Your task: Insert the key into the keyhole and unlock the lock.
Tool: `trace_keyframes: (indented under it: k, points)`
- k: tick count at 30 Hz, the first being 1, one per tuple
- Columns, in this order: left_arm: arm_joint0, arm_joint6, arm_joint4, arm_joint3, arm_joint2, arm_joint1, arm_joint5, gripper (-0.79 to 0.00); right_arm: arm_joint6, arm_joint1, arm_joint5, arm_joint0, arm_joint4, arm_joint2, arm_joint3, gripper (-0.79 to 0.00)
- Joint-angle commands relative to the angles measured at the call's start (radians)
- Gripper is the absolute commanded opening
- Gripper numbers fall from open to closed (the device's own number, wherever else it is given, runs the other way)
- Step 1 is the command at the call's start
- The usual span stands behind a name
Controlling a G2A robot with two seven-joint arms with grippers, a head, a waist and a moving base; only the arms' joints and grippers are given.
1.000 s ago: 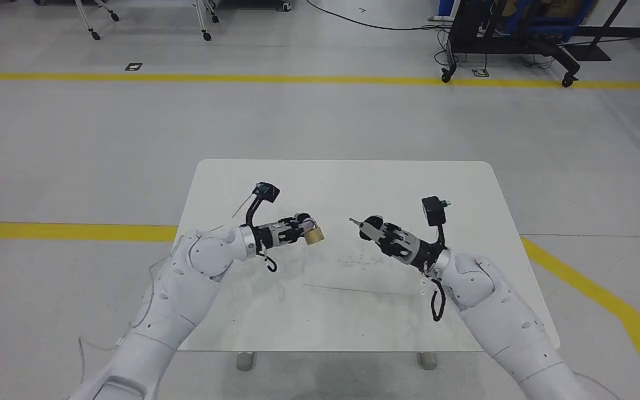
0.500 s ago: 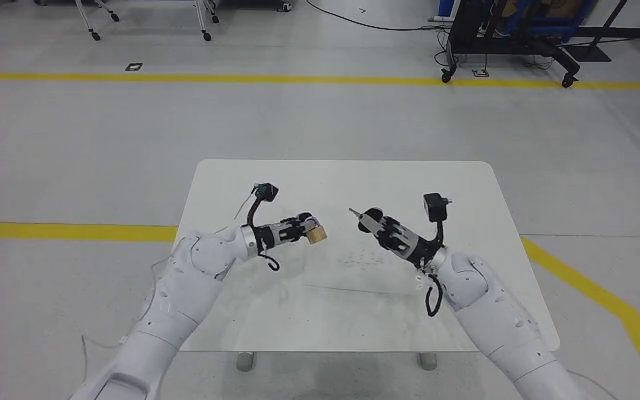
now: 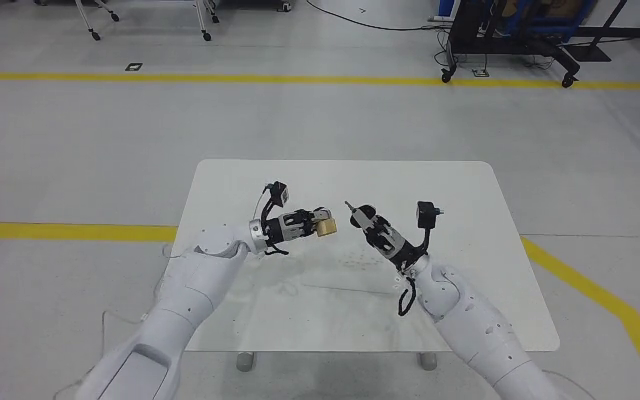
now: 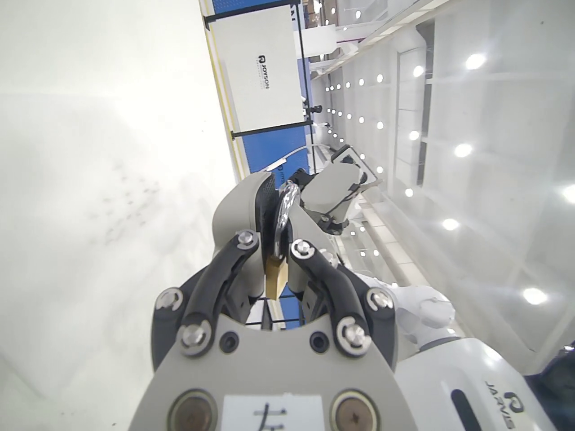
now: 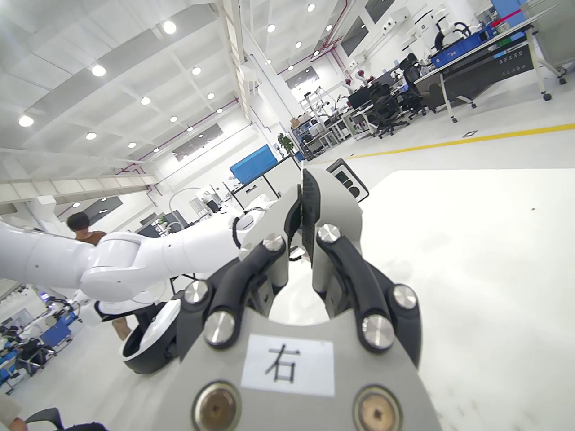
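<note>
My left gripper is held above the middle of the white table, shut on a small brass padlock. In the left wrist view the pads clamp the silver shackle, and the brass body hangs back between the fingers. My right gripper faces it from a short gap away, shut on a thin silver key whose tip points up and toward the lock. In the right wrist view the right gripper is pressed together, with the key almost hidden edge-on.
The table's surface below both grippers is bare apart from faint scuff marks. Yellow floor lines and wheeled benches lie well beyond the table's far edge.
Both arms have moved in toward the table's middle. The left gripper carried the padlock to the right, and the right gripper brought the key left, so the gap between them has narrowed.
</note>
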Motion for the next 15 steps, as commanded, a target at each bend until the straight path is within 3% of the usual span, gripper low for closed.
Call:
trace_keyframes:
  k: [1, 8, 15]
  points:
    - [-0.02, -0.023, -0.028, 0.035, 0.011, -0.011, 0.022, -0.785, -0.049, -0.006, 0.011, 0.001, -0.046, -0.004, 0.008, -0.785]
    - [-0.075, -0.065, -0.086, 0.124, 0.039, -0.049, 0.059, -0.785, -0.145, -0.031, 0.036, 0.017, -0.155, -0.036, 0.045, -0.785]
    - [-0.133, -0.077, -0.104, 0.208, 0.05, -0.076, 0.091, -0.785, -0.126, -0.03, 0.062, -0.004, -0.166, -0.004, 0.015, -0.785]
